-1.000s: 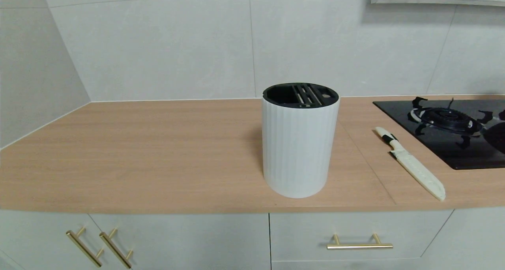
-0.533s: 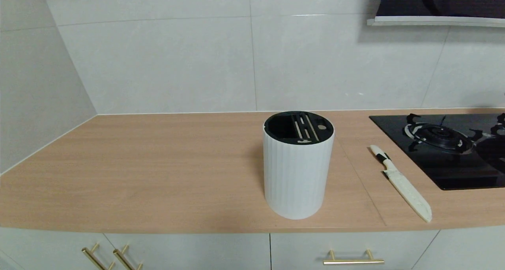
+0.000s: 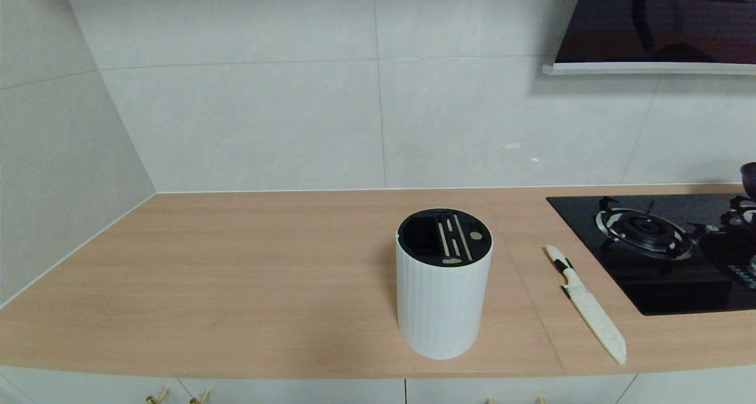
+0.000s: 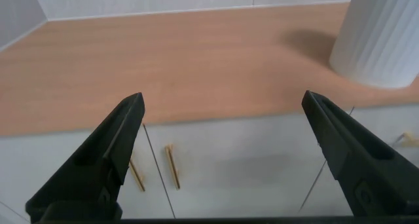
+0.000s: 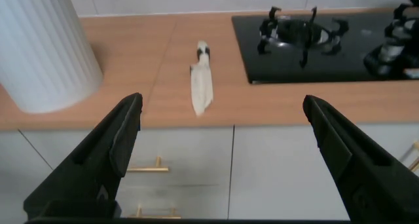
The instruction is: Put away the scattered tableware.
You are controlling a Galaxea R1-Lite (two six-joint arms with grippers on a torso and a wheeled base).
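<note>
A long wooden countertop (image 3: 236,274) runs under a pale tiled wall (image 3: 266,120), and a dark range hood (image 3: 655,32) hangs at 1 o'clock in the head view. A black glass gas hob (image 3: 661,289) is set into the countertop at about 3 o'clock, at its right end. Near the front edge, at roughly 6 o'clock from the view's middle, stands an upright white ribbed holder (image 3: 443,297); its black top insert has narrow slots beside one wider opening. The left gripper (image 4: 222,101) hangs in front of the pale cabinet fronts (image 4: 242,165), fingers spread wide with nothing between them. The right gripper (image 5: 222,101) sits likewise before the counter edge, its fingers also spread wide and empty. The knife (image 3: 582,300), cream with a black band on the handle, lies flat on the countertop at 3 o'clock from the holder, between holder and hob and touching neither, handle towards 11 o'clock and tip towards 5 o'clock. Brass handles (image 4: 171,165) are fixed to the cabinet fronts.
</note>
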